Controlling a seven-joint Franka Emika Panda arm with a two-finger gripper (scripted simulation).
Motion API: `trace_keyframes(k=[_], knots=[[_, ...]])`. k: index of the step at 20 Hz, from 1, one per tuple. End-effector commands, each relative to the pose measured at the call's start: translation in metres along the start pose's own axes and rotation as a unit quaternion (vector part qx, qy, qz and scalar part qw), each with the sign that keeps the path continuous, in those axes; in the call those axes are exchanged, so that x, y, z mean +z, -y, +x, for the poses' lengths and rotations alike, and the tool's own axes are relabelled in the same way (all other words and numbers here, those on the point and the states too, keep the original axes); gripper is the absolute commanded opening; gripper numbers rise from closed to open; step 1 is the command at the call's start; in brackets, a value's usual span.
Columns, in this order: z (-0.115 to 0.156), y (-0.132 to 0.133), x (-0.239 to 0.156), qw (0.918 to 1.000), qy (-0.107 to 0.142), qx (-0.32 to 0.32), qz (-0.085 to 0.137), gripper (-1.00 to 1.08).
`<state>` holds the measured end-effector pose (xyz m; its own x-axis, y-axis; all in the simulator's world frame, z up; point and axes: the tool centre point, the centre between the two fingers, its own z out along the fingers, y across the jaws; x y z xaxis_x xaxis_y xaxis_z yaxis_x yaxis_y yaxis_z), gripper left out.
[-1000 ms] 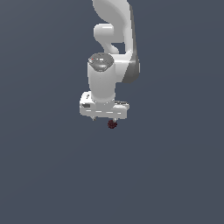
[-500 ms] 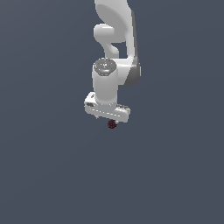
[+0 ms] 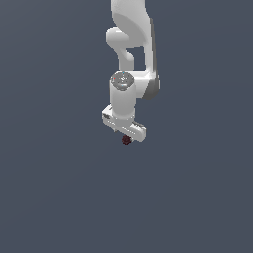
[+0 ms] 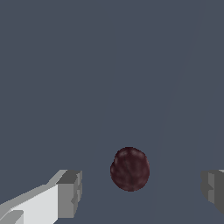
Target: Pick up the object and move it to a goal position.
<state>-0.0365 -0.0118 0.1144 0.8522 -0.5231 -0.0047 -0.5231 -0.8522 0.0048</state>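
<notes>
Fingers [image 4: 70, 192] of the gripper [image 4: 142, 190] stand spread wide apart in the wrist view, 1 grey pad at each side of the frame, with the object [image 4: 130, 169] lying between them and touching neither. This dark maroon, roundish, bumpy lump sits nearer the white-backed finger than the other, with open grey ground on both sides of it.

Exterior view: the white arm [image 3: 133, 29] descends from the upper edge of the frame, bends through a rounded elbow, and ends in an upright cylindrical wrist [image 3: 122, 96] pointing straight down. Below the wrist, the gripper [image 3: 126, 137] appears as a flat white bar, tilted so that its end toward the exterior view's right sits lower. The object [image 3: 126, 140] shows as a small dark red speck directly beneath this bar, at the bar's lower end, resting on the plain grey floor [image 3: 59, 197].

Limits of visibility: the arm's upper links are cut off by the frame edge. In the exterior view the fingers themselves are too small and too shadowed to separate from the bar, so their spacing is read from the wrist view only. The second finger is cropped at the wrist frame's border, showing perhaps only its pad. Whether the fingertips touch the floor cannot be determined.
</notes>
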Motion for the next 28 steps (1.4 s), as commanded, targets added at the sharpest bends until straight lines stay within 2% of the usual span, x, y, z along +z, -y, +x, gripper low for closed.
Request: trace_keyframes(k=[1,8,14,20,28], knots=[[-0.006,0.0,0.007,0.9994,0.0,0.035,0.001,1.0],[-0.02,-0.003,0.023,0.9926,-0.001,0.122,0.002,1.0],[-0.029,-0.005,0.031,0.9853,-0.001,0.171,0.003,1.0],[-0.033,-0.006,0.036,0.9807,-0.002,0.195,0.003,1.0],[-0.033,-0.006,0.041,0.9805,-0.002,0.197,0.003,1.0]])
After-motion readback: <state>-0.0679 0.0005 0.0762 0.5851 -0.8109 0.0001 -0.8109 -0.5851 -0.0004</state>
